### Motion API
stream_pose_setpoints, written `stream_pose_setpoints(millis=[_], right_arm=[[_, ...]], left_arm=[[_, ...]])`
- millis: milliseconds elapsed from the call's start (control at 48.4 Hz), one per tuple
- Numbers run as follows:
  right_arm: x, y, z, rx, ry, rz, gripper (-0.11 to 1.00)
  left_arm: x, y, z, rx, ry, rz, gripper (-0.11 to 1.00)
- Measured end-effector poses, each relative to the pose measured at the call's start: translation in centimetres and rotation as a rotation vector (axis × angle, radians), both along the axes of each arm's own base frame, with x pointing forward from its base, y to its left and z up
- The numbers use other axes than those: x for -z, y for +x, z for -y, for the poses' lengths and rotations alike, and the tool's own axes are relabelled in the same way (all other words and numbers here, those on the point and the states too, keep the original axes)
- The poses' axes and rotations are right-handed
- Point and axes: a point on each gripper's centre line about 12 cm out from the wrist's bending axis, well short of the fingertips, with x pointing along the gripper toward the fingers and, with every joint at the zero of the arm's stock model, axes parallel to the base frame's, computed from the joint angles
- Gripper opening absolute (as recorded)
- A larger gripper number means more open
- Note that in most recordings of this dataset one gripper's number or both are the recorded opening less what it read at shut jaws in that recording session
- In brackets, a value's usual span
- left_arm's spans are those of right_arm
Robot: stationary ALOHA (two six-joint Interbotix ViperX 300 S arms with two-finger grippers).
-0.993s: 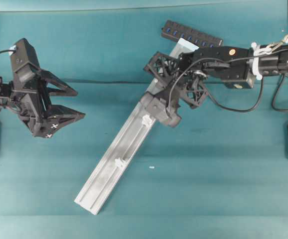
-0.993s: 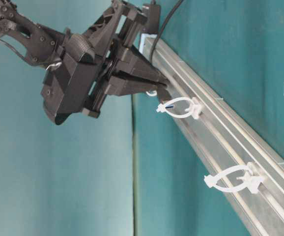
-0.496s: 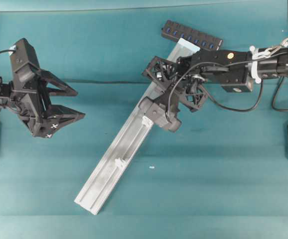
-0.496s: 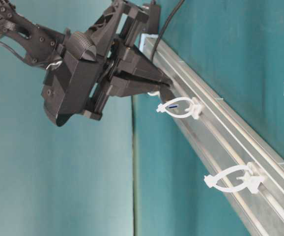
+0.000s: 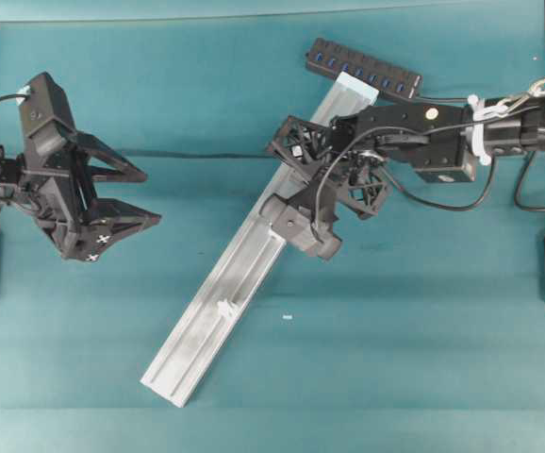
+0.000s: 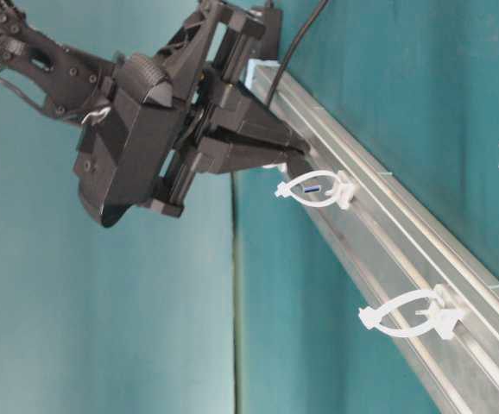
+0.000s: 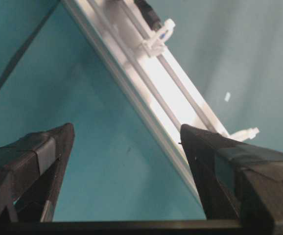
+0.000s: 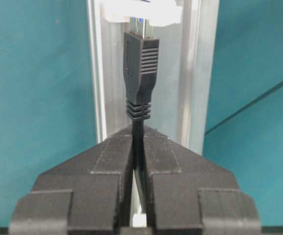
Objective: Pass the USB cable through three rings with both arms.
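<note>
My right gripper (image 8: 138, 139) is shut on the USB cable just behind its black plug (image 8: 141, 73). The plug points along the silver rail (image 8: 200, 73), and its tip is inside a white ring (image 8: 141, 11). From table level the blue plug tip (image 6: 312, 188) shows within that ring (image 6: 318, 188), right at the right gripper (image 6: 297, 159). A second ring (image 6: 409, 315) stands further down the rail (image 5: 211, 321). My left gripper (image 5: 152, 196) hangs open and empty to the left of the rail. Its wrist view looks between wide fingers (image 7: 220, 161) at two rings (image 7: 161, 36) (image 7: 244, 133).
A black multi-port hub (image 5: 362, 68) lies at the rail's far end. A tiny white scrap (image 5: 288, 318) sits on the teal cloth to the right of the rail. The right arm's own wires loop beside it (image 5: 442, 203).
The right gripper has crept along the rail toward the ring, and the plug tip has gone from the ring's edge to inside it. The left arm has not moved.
</note>
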Motion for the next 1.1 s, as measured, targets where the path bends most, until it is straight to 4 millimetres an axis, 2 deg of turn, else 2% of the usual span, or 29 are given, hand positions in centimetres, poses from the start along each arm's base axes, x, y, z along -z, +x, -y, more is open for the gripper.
stream_pose_setpoints(millis=[1096], right_arm=[[0.1, 1.4, -2.2, -0.04, 0.008, 0.008, 0.07]], left_arm=[[-0.1, 0.0, 0.1, 0.005, 0.001, 0.005, 0.94]])
